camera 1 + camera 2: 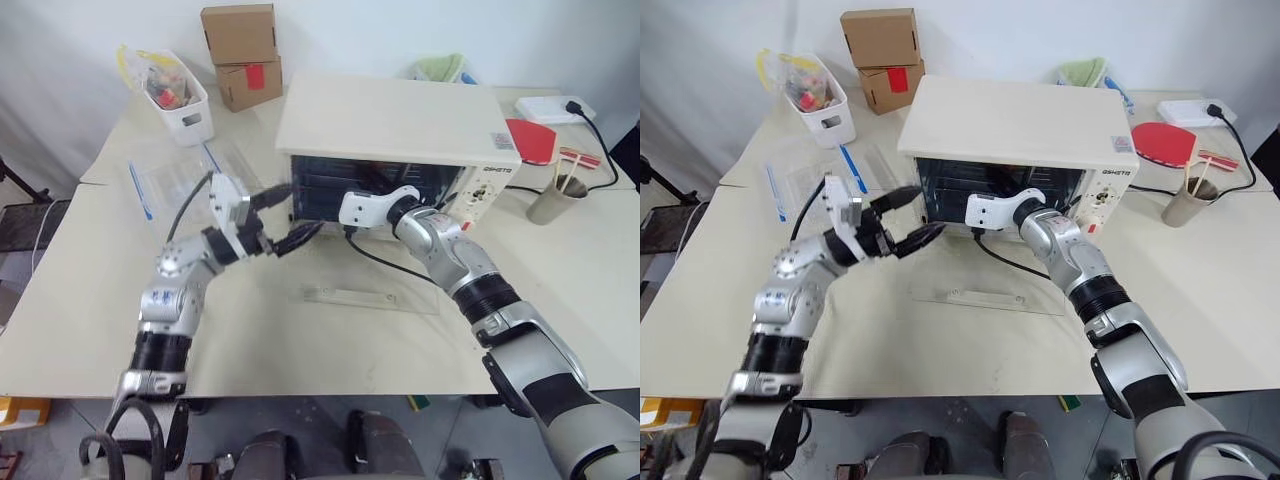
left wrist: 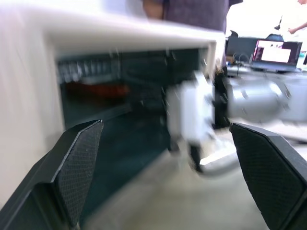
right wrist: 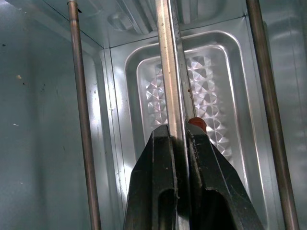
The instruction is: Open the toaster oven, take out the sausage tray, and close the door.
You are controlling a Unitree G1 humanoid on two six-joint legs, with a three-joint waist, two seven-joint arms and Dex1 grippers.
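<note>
**Right pincer clamped on the tray rim inside the open oven**

The toaster oven (image 1: 400, 120) stands toward the far edge of the tabletop (image 1: 300, 350), cream-white, with its knobs at its right end. Its door (image 1: 370, 298) is folded all the way down — the clear glass panel lies flat on the tabletop in front of the oven, handle bar toward the near edge.

The right pincer (image 3: 178, 139) reaches into the oven's mouth, the white wrist housing sitting just at the opening. In the right wrist view its two black fingers (image 3: 158, 182) are pressed together on the thin silvery rim of the sausage tray (image 3: 172, 67), which runs straight up between them. A bit of the reddish sausage (image 3: 197, 123) peeks out just beside one fingertip. Behind the rim lie the oven's embossed metal back wall and two heating rods, one on either side.

The tray is inside the oven cavity; in the left wrist view a blurred reddish shape shows deep in the dark interior, under the cream top edge.

The left pincer (image 1: 285, 215) hangs in the air just outside the oven's left front corner, over the tabletop — its two fingers spread wide apart and holding nothing. It points toward the opening, close beside the right wrist but not touching it.
</note>
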